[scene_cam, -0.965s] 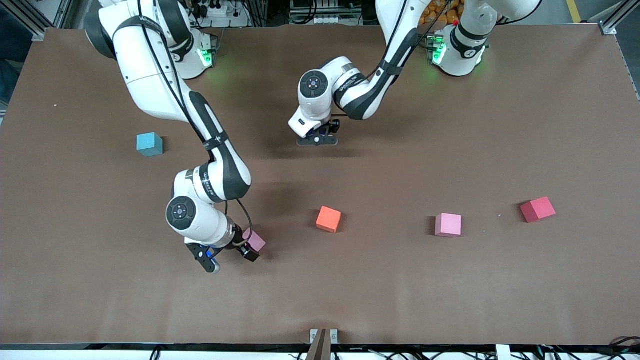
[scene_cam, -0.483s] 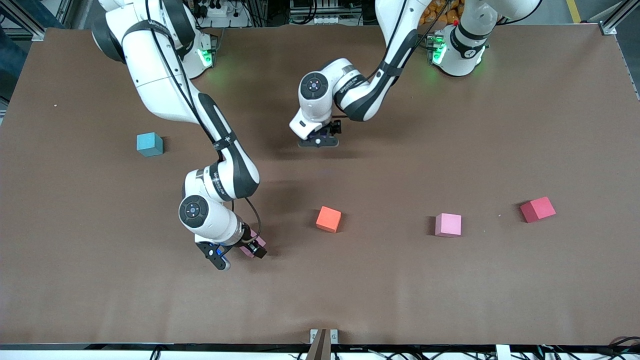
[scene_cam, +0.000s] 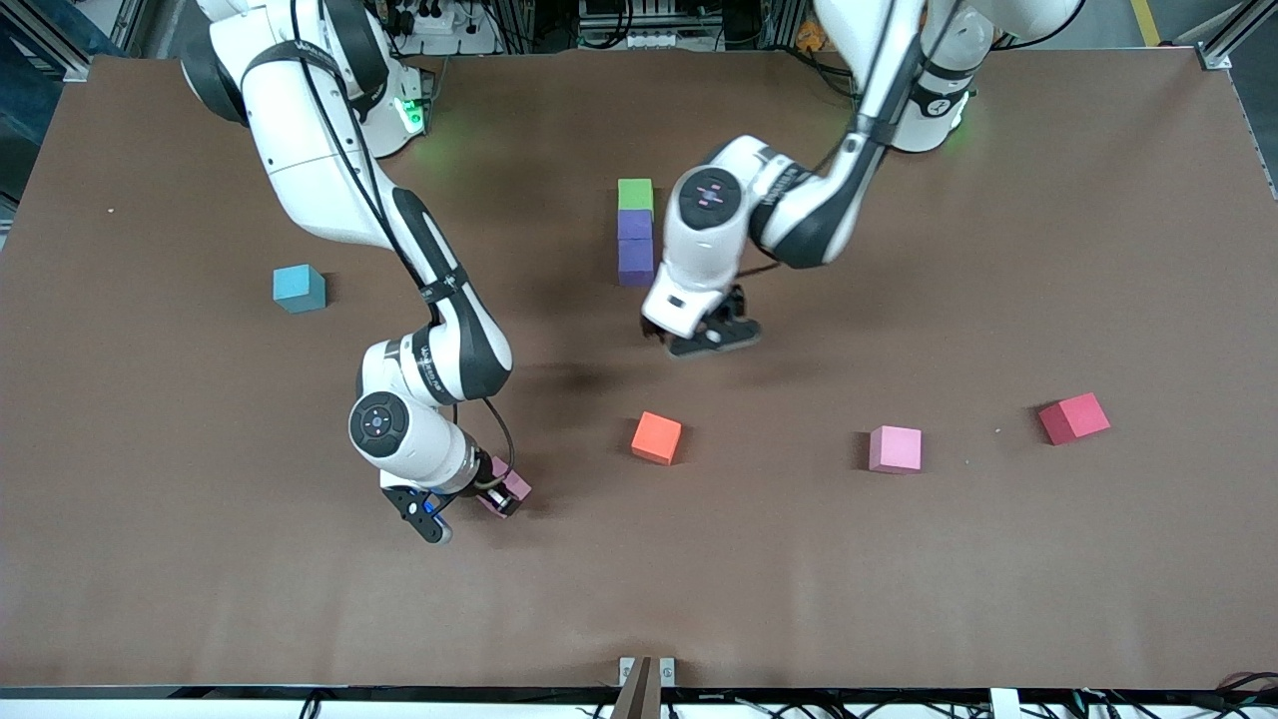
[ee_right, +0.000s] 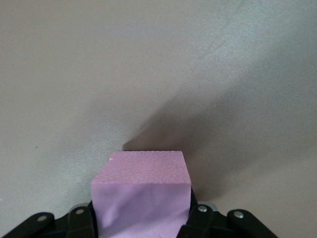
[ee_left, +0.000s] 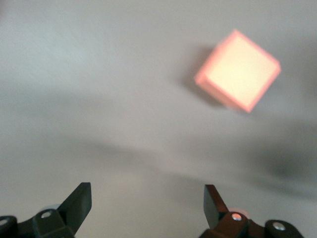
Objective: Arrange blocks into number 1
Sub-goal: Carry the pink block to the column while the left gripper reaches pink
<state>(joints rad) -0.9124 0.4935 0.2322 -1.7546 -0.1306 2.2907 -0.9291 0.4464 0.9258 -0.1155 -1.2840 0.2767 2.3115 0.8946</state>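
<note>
Right gripper (scene_cam: 477,496) pinches a pink block (ee_right: 142,195) down at the table (scene_cam: 200,599) — nearer the front camera than the orange cube (scene_cam: 656,437), toward the right arm's end. Left gripper (ee_left: 147,203) hangs spread and empty over bare table between that orange cube and the green-purple-purple column (scene_cam: 635,232); second pink block (scene_cam: 895,448) sits toward the left arm's end.

Pink block (ee_right: 141,193) — matte, finely pebbled foam — on smooth table (scene_cam: 899,599).

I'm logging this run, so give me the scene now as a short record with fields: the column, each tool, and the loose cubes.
column: green foam cube, two purple foam cubes in a row, near the bases
right tool: shut on a light pink foam cube, at table level
left tool: open, empty, over bare table
loose pink cube: toward the left arm's end
other cubes: orange, red, light-blue
</note>
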